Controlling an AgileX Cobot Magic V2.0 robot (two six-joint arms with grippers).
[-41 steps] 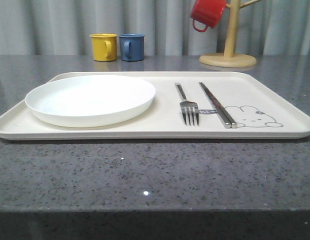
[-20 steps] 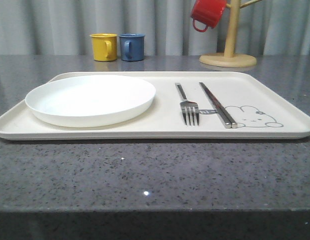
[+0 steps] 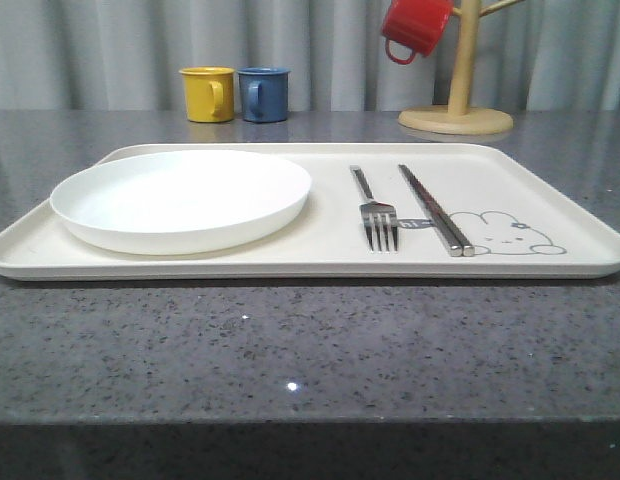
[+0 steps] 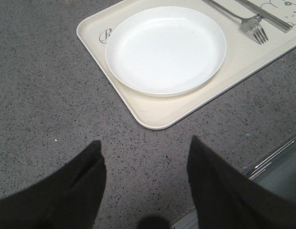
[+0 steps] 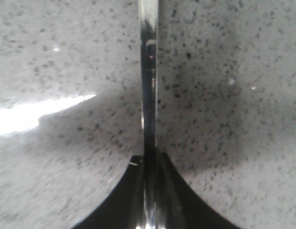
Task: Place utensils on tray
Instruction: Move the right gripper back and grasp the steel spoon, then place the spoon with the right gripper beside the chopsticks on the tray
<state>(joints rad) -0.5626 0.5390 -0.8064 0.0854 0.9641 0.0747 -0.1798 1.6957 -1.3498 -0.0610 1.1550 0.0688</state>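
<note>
The cream tray (image 3: 310,268) lies across the grey table with a fork (image 3: 378,215) and a pair of chopsticks (image 3: 435,210) on its right half, beside the rabbit drawing. In the left wrist view my left gripper (image 4: 144,141) hangs open over bare table, just off the tray's (image 4: 153,114) corner, with the fork (image 4: 253,28) and chopsticks (image 4: 269,16) farther off. My right gripper (image 5: 149,157) is shut on a slim shiny metal utensil handle (image 5: 148,71) that runs straight out from the fingers, close over the speckled table. Its far end is out of view.
A white plate (image 3: 180,200) fills the tray's left half. Behind the tray stand a yellow mug (image 3: 207,94) and a blue mug (image 3: 263,94). A wooden mug stand (image 3: 458,100) at the back right holds a red mug (image 3: 412,28). The table's front edge (image 4: 267,160) is near my left gripper.
</note>
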